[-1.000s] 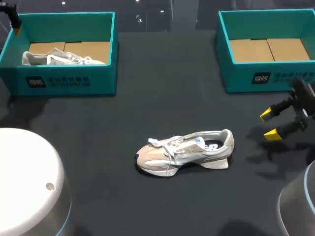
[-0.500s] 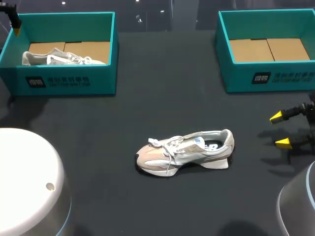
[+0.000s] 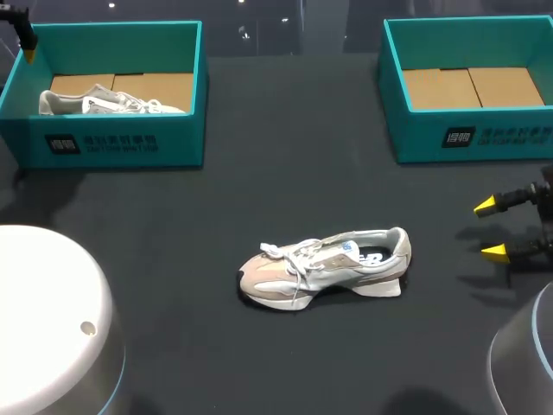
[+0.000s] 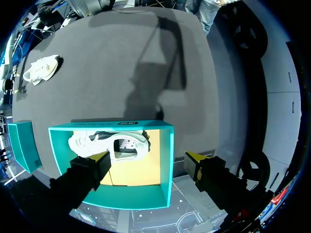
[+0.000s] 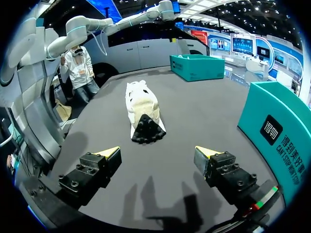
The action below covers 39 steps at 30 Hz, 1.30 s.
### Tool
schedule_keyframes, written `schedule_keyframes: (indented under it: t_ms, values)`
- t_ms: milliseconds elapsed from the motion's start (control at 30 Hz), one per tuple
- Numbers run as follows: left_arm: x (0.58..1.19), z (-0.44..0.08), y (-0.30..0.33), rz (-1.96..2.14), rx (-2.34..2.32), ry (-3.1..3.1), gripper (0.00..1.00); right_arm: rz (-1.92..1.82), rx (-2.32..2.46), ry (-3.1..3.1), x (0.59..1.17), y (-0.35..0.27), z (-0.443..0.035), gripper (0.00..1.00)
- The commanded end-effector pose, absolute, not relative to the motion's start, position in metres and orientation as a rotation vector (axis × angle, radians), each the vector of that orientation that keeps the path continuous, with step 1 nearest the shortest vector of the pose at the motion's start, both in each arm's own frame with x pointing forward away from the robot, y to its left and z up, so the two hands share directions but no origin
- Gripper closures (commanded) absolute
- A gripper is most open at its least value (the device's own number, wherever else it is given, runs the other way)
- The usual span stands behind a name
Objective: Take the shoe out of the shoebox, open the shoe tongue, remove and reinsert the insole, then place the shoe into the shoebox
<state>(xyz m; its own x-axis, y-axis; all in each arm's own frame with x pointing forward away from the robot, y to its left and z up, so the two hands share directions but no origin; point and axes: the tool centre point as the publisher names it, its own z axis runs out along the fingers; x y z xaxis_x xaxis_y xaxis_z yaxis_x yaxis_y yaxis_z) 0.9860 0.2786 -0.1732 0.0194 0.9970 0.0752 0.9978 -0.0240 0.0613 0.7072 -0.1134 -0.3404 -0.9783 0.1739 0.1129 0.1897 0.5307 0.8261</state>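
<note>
Right pincer (image 3: 489,229) withdrawn from shoe (image 3: 324,266), apart | left pincer (image 4: 148,158) apart | shoe lengthwise across, toe left

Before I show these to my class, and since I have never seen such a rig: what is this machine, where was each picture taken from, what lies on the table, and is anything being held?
This is a robot with two arms working at a black table. One picture looks down from a fixed camera above and behind it. The two round pictures come from cameras on each wrist, looking out along the yellow-tipped fingers. A pale shoe lies mid-table. A second shoe lies inside the left shoebox, which is teal. The right shoebox shows only its cardboard floor. The left gripper hangs open above the left shoebox. The right gripper is open near the table's right edge, apart from the shoe. Neither holds anything.
</note>
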Motion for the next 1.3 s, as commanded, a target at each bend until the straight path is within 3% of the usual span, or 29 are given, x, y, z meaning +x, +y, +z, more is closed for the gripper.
schedule_keyframes:
  t_ms: [33,1300]
  values:
    - [0.986,-0.173,0.279,-0.154,-2.236,-2.187,0.00,-1.562,-0.333,-2.711,0.704,-0.119,-0.361,0.00]
    - [0.986,-0.173,0.279,-0.154,-2.236,-2.187,0.00,-1.585,-0.266,-2.672,0.686,-0.062,-0.380,0.00]
